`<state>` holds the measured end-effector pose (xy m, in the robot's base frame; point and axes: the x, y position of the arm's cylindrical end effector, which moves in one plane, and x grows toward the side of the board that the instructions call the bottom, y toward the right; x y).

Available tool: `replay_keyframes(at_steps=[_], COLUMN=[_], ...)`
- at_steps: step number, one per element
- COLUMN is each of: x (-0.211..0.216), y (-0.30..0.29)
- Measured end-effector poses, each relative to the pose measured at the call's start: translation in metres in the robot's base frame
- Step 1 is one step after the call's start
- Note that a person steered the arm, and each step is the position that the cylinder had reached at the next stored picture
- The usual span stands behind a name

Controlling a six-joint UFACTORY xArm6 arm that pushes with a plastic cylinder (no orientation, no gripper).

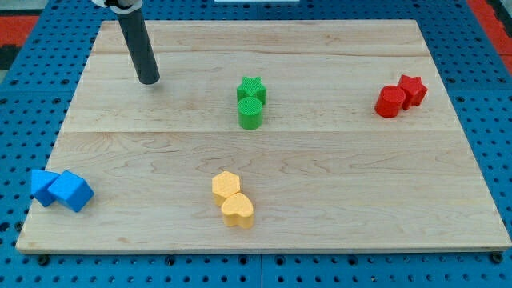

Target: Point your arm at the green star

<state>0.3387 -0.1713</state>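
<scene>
Wooden counter. My tip: far left, well apart from the green star, which stands near the centre, far side, touching a green cylinder just nearer. No pincer fitted; rod only. Red cylinder and red star: far right, touching. Two yellow blocks: near centre. Two blue blocks: near left.

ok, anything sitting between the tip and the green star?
Nothing visible. My tip is at the board's upper left; the green star lies to its right across bare wood. The green cylinder touches the star on its bottom side, off the direct line.
</scene>
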Motion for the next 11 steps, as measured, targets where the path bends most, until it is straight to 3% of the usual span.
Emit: replay_keyframes(at_steps=[9, 11], x=[-0.008, 0.025], y=[0.004, 0.069])
